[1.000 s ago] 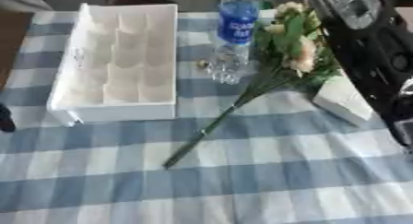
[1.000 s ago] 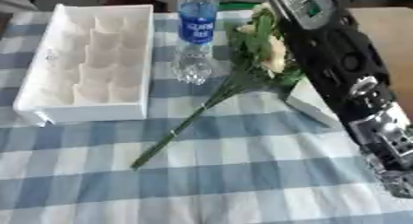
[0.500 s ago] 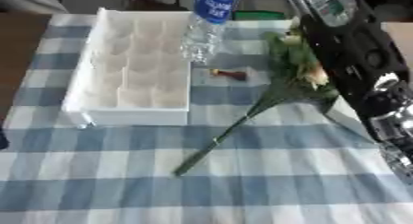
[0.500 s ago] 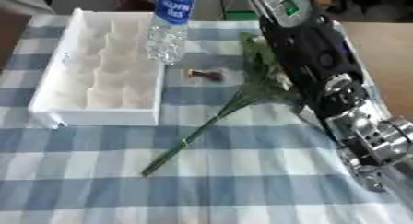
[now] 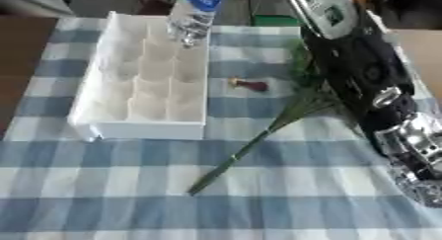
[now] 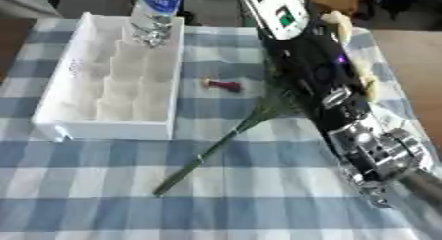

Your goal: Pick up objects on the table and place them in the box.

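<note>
A long-stemmed artificial flower with a thin green stalk (image 5: pixel 246 152) lies slantwise on the blue-and-white checked counter (image 5: pixel 285 204), its cut end below the lower right corner of the white plastic box with a grid of compartments (image 5: pixel 147 81) and its leafy head running up under the robot's black-and-silver right arm (image 6: pixel 332 83). Just right of the box sits a small red-and-yellow object (image 5: pixel 248 85), too small to name. A clear plastic water bottle with a blue label (image 5: pixel 192 14) hangs above the box's far right corner, held from out of view; by which hand cannot be told. The right robot hand lies off the edge of both views, so the set of its fingers cannot be told; the left shows nowhere. The risk, judged from here: the arm covers the flower head, and a sweep toward the stalk could drag it across the cloth, flick the small red piece away or bump the held bottle. The count: one box, one flower, one bottle, one small red object, one arm.
</note>
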### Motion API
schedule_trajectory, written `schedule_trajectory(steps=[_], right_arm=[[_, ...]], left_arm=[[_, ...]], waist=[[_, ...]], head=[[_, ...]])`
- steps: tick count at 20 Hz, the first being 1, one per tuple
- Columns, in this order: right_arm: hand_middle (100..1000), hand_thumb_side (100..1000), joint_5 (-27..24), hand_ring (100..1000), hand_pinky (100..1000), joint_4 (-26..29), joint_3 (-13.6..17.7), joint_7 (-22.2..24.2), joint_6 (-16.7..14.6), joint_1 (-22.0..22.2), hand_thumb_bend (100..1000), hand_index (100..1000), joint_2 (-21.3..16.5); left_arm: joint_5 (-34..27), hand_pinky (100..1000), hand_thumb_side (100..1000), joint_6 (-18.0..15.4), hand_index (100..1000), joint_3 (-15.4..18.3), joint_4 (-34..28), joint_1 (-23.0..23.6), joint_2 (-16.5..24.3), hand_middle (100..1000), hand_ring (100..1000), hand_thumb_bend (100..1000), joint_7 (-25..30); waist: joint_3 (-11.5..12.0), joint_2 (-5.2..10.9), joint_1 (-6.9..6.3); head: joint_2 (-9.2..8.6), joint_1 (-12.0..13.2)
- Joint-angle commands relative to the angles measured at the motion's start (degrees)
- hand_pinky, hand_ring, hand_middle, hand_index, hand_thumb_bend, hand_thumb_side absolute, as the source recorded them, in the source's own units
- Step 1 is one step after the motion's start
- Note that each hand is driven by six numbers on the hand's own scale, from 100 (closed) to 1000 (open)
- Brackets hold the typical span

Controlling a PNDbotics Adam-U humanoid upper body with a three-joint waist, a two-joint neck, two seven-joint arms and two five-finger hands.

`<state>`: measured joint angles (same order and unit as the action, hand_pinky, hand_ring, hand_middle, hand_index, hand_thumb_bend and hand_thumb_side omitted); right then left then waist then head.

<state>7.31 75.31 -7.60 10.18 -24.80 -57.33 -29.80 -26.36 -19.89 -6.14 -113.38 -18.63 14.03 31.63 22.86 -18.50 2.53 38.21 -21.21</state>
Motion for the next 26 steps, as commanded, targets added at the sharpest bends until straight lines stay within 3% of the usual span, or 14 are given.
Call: schedule_trajectory(steps=[1,8,10,11,13,14,15,16,18,20,26], right_arm=[[417,106,5.78,431,128,-1.02,-0.90,0.37,-4.15,-0.75,100,405,0.76],[470,100,14.42,493,207,-6.16,-2.35,2.67,-12.10,-1.05,100,453,3.47],[570,100,16.34,578,310,-6.86,-3.16,4.43,-14.12,-0.98,100,554,3.69],[688,100,17.06,655,408,-7.17,-3.33,5.61,-15.04,-0.95,100,670,3.79],[730,100,18.19,685,444,-7.75,-3.55,8.54,-16.50,-0.93,100,710,3.86],[808,100,18.74,749,556,-7.91,-3.78,10.36,-17.22,-0.93,100,817,3.82],[852,246,19.10,790,657,-8.00,-3.77,12.13,-17.88,-0.95,100,878,3.83],[872,337,19.29,813,715,-7.98,-3.75,13.70,-18.52,-1.04,100,906,3.81],[888,383,19.11,832,759,-7.87,-3.38,15.78,-19.16,-1.22,100,927,3.74],[914,334,18.93,867,833,-7.32,-2.78,16.22,-18.89,-1.60,100,958,3.59],[957,275,21.86,921,904,-4.10,-2.72,11.72,-16.65,-1.92,100,999,3.26]], left_arm=[[-0.63,439,732,-0.61,697,0.12,-1.21,-0.73,0.31,691,559,179,0.19],[-1.01,441,730,-0.56,697,-0.02,-1.21,-1.13,0.13,692,559,182,0.46],[-0.96,441,731,-0.39,697,-0.05,-1.21,-1.19,0.12,692,560,184,0.51],[-0.92,442,731,-0.31,698,-0.05,-1.21,-1.23,0.10,692,560,185,0.52],[-0.89,442,731,-0.18,698,-0.05,-1.21,-1.29,0.10,693,560,185,0.51],[-0.88,442,731,-0.12,698,-0.06,-1.21,-1.31,0.11,692,560,186,0.51],[-0.86,442,731,-0.07,698,-0.06,-1.21,-1.33,0.11,692,560,187,0.51],[-0.85,442,731,0.00,698,-0.07,-1.21,-1.35,0.13,692,560,187,0.51],[-0.86,442,730,0.12,698,-0.09,-1.21,-1.38,0.14,692,560,187,0.52],[-0.90,442,729,0.21,698,-0.13,-1.21,-1.44,0.17,692,560,188,0.53],[-1.11,443,726,0.53,699,-0.20,-1.21,-1.62,0.27,692,560,191,0.53]], waist=[[0.25,0.85,-0.20],[1.00,0.59,0.20],[1.05,0.57,0.44],[1.05,0.57,0.53],[1.06,0.59,0.68],[1.09,0.62,0.77],[1.10,0.63,0.83],[1.11,0.68,0.93],[1.13,0.76,1.04],[1.18,0.90,1.17],[1.40,1.24,1.62]], head=[[-0.64,0.03],[-0.79,-0.29],[-0.82,-0.29],[-0.86,-0.29],[-0.95,-0.22],[-0.99,-0.21],[-1.03,-0.20],[-1.05,-0.21],[-1.08,-0.19],[-1.17,-0.19],[-1.45,-0.18]])
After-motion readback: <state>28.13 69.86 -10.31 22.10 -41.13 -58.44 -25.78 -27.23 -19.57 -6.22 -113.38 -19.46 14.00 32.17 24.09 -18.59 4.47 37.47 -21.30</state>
